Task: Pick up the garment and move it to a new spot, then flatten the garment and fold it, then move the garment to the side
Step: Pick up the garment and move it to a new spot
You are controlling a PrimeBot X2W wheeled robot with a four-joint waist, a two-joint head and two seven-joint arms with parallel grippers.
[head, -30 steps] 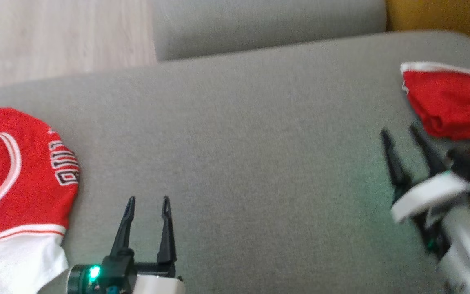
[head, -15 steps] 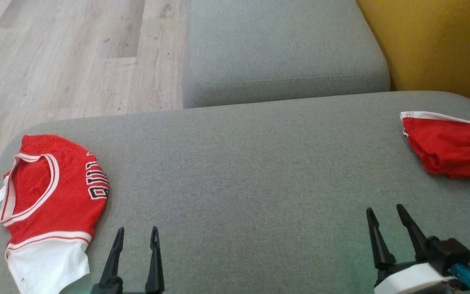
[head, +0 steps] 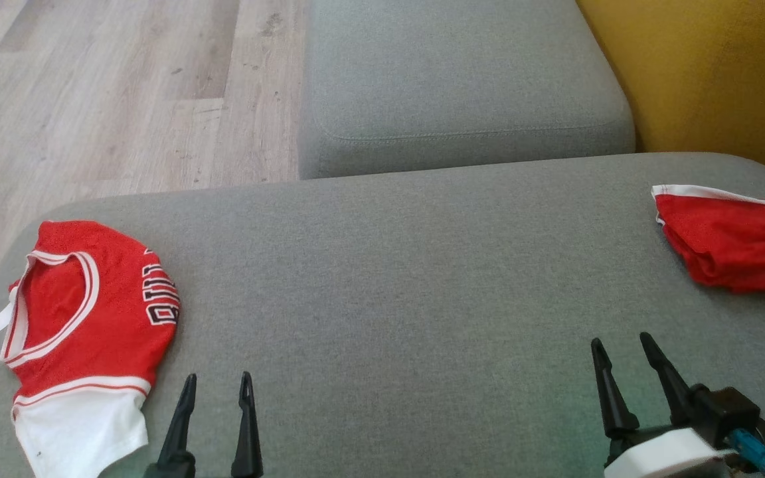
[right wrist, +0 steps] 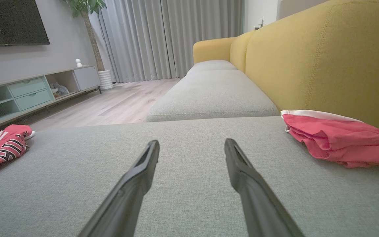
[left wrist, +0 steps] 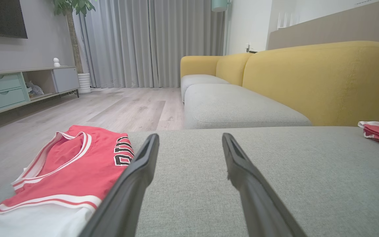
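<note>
Head view, near edge of the grey seat cushion (head: pixel 389 299): the left gripper (head: pixel 218 378) sits over the cushion's near left part, with both dark fingers spread wide and nothing between them. The right gripper (head: pixel 620 340) sits over the near right part, its fingers likewise parted and empty (both wrist views confirm bare grey fabric between the fingers).

Red jersey (head: pixel 90 318): lies on the cushion's left end, beside the left gripper on its outer side and a little farther from the robot. It has white trim at the neck opening, black lettering along one edge and a white panel at its near end. It is not touching the fingers; the white panel comes close to the left finger's base.

Red shorts (head: pixel 728 245): lie bunched on the cushion's far right corner with a white band on the far edge. They are ahead of the right gripper and on its outer side, clear of its fingertips.

Beyond the cushion's far edge stands a second grey cushion (head: pixel 455 79), with pale wood floor (head: pixel 123 99) to its left and a yellow backrest (head: pixel 708 79) to its right.
</note>
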